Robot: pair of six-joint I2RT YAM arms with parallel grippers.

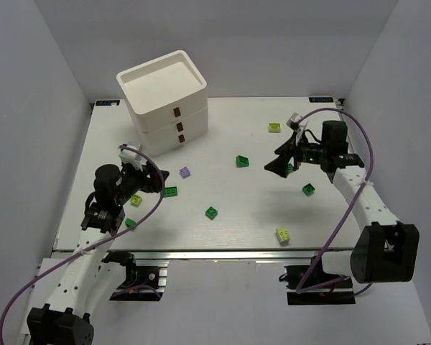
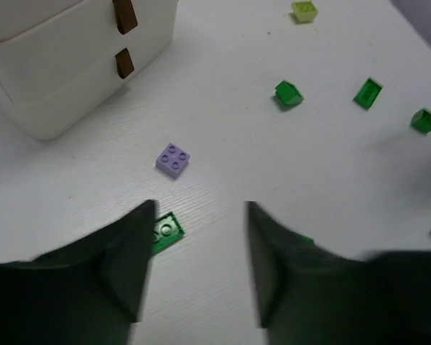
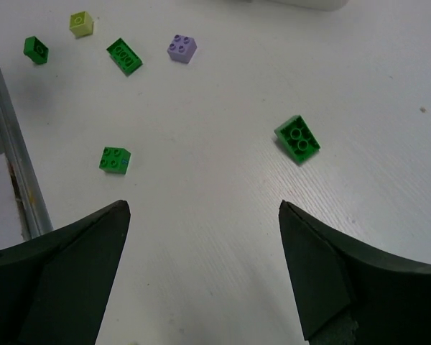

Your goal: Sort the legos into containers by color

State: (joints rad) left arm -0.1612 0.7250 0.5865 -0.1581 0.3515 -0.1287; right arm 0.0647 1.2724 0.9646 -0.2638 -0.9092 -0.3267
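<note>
White table [image 1: 230, 226] with a faint wood grain, gray walls all around.

On the left, the left gripper [image 1: 156, 183] hangs well above the table. Its two dark fingers [image 2: 126, 266] are partly apart, with nothing between them. A flat dark green brick [image 2: 167, 231] with round bumps lies below its left finger, half hidden by it. They do not touch. A little ahead of this gripper sits a square light purple brick [image 2: 172, 159] with four bumps. Further ahead and to its left stands the white drawer box [image 2: 65, 79]. It is smooth plastic with round corners. Its drawers are pushed in, and each has a small brown handle [image 2: 123, 63]. Back beside the arm lie a yellow-green brick [image 1: 136, 200] and a small green brick [image 1: 130, 223].

On the right, the right gripper [image 1: 274, 161] has its fingers [image 3: 79, 273] as wide apart as they go. It holds nothing and touches nothing. A shiny dark green block [image 3: 297, 138] lies ahead of it, a bit to its right, tipped at an angle. A square green block [image 3: 115, 159] with four bumps sits ahead to its left. Behind this gripper, close to the arm, sits another green block [image 1: 309, 189]. All the legos lie loose on the table, and none are in the drawers' tray top.
</note>
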